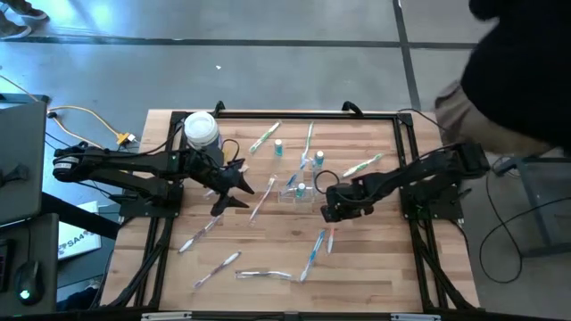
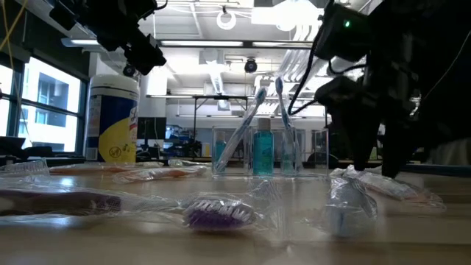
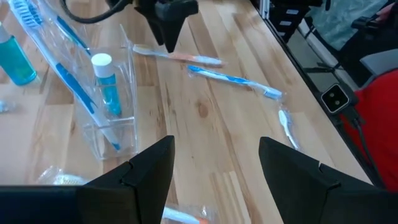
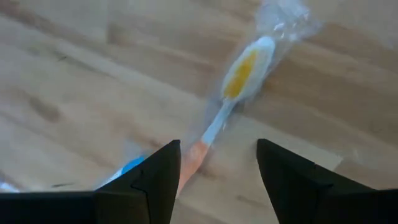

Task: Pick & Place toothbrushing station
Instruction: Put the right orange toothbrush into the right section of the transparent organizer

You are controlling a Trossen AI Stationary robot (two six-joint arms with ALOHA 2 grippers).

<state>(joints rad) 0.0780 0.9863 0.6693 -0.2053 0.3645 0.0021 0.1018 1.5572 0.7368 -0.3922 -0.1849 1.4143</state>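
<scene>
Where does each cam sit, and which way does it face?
High: overhead, straight down; both arms, clear holder mid-table.
Low: table height, level across to the room; holder, arms entering from above.
Left wrist: past the open left gripper at the holder.
Right wrist: open right gripper over an orange-handled toothbrush.
Shared: holder in the first three.

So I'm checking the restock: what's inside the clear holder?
The clear holder has two blue toothbrushes and a small blue bottle in it. Its far compartments are hard to make out.

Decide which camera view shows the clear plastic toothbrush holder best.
The left wrist view: the boxy clear plastic holder is at its upper left, close up, holding two blue toothbrushes. The low view shows it side-on; the high view, tiny; the right wrist view, nothing.
</scene>
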